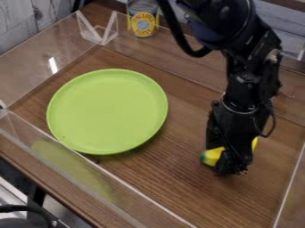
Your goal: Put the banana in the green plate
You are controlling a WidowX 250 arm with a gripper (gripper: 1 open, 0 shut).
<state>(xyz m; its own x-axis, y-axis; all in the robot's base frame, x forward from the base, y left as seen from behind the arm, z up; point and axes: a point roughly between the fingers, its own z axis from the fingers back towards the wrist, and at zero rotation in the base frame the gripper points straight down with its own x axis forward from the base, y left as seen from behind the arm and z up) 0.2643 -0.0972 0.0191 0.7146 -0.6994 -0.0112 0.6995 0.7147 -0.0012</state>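
Observation:
The lime-green plate (107,109) lies on the wooden tabletop at the left, with nothing on it. To its right, the black arm reaches straight down, and its gripper (226,162) stands on the wood well apart from the plate's rim. The small yellow banana (213,157) sits between the fingers; only its greenish-yellow end shows at the left finger, with a yellow patch higher on the right. The fingers have drawn in against it, so the gripper is shut on the banana, which still rests low at the table.
Clear plastic walls enclose the work area, with a low one along the front left (60,160). A yellow-labelled can (143,22) and a clear plastic stand (98,29) are at the back. The table's right edge lies close to the arm.

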